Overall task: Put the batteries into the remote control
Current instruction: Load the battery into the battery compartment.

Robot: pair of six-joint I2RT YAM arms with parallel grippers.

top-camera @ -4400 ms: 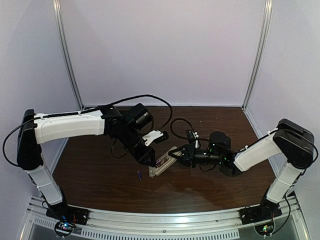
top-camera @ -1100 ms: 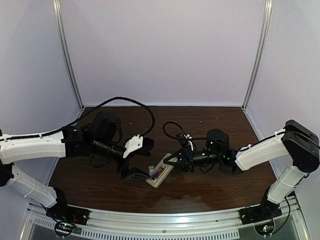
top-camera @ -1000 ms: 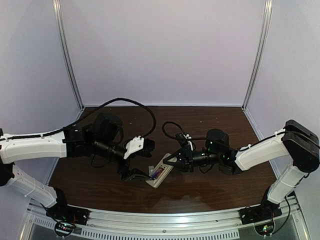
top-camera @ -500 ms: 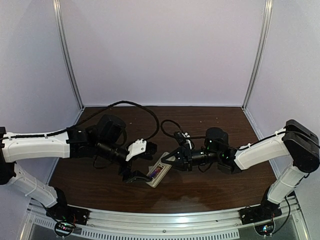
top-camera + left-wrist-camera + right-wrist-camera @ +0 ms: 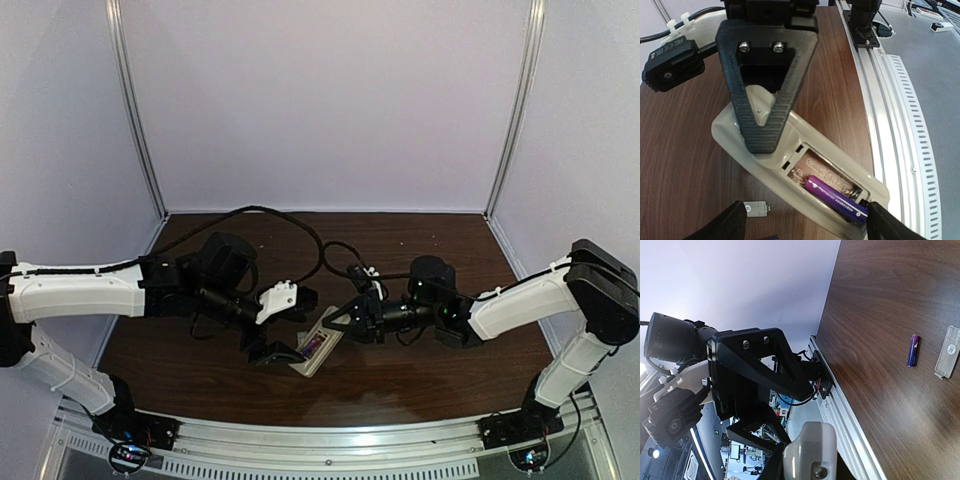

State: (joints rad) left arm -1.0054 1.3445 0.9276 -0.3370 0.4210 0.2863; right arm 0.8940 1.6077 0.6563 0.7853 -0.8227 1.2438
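Note:
The remote control (image 5: 322,355) lies beige back up, tilted, with its cover off. My right gripper (image 5: 352,322) is shut on its far end; one ribbed finger (image 5: 766,95) presses across the back. One purple battery (image 5: 836,199) lies slanted in the recess, one end riding over the rim. My left gripper (image 5: 805,231) is open, well above the table, its fingertips (image 5: 725,226) either side of the remote's near end. The other battery (image 5: 912,350) lies loose on the table beside the grey-white cover piece (image 5: 947,357). The right wrist view shows the remote's end (image 5: 810,452) between my fingers.
The cover piece (image 5: 754,210) rests on the wood just left of the remote. An aluminium rail (image 5: 900,130) runs along the table's near edge, close to the remote. Purple walls enclose the brown table (image 5: 420,380). A black cable (image 5: 260,212) loops behind the left arm.
The left arm has drawn back from above the remote and now reaches in from the left, sliding right toward its near end. The right gripper has held the remote throughout, shifting slightly left.

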